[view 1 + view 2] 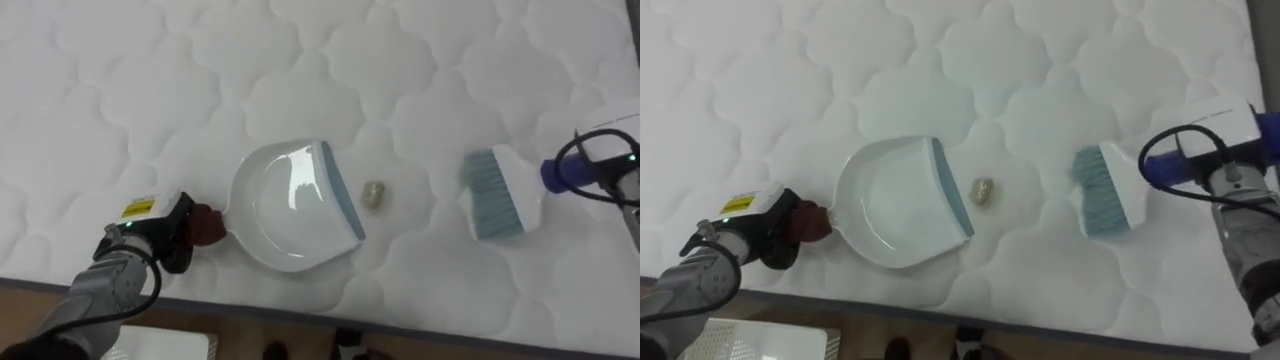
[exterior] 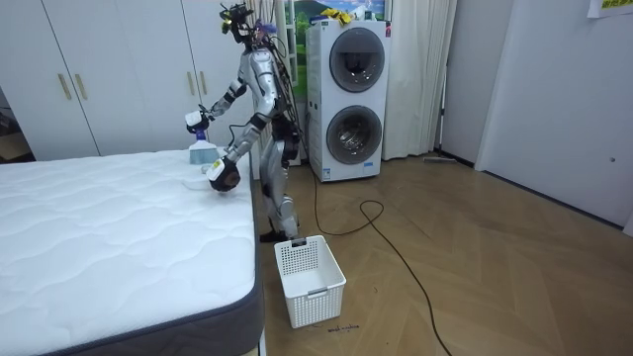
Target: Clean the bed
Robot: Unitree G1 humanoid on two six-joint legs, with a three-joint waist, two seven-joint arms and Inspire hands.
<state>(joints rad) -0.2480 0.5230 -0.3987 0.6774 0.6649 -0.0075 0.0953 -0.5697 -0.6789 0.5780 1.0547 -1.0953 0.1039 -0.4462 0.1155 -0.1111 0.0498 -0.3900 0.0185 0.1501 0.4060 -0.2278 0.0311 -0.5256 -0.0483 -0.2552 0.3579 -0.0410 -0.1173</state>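
Gripping the dark red handle of a white dustpan (image 1: 285,205), the robot's left hand (image 1: 150,235) sits nearest, just left of the dustpan and close to the near edge of a white quilted mattress (image 1: 120,90). Its fingers are curled round the handle. The dustpan lies flat on the mattress, its blue-grey lip facing right.

Just right of the dustpan's lip, not quite touching it, lies a small crumpled beige scrap (image 1: 375,196). Further right of the dustpan, with the scrap between them, is a brush (image 1: 495,195) with a white head and blue-grey bristles turned towards the dustpan. The right hand (image 1: 1230,170) is closed round the brush's blue handle, at the far right. Beyond the dustpan the mattress stretches away bare.

From the room view, the robot stands at the bed's far corner, leaning forward over the mattress with the dustpan and brush held low. A white laundry basket (image 2: 309,272) stands on the wooden floor, nearer the camera than the dustpan. Behind the dustpan and the robot stand a stacked washer and dryer (image 2: 346,99) and white wardrobe doors (image 2: 109,69).
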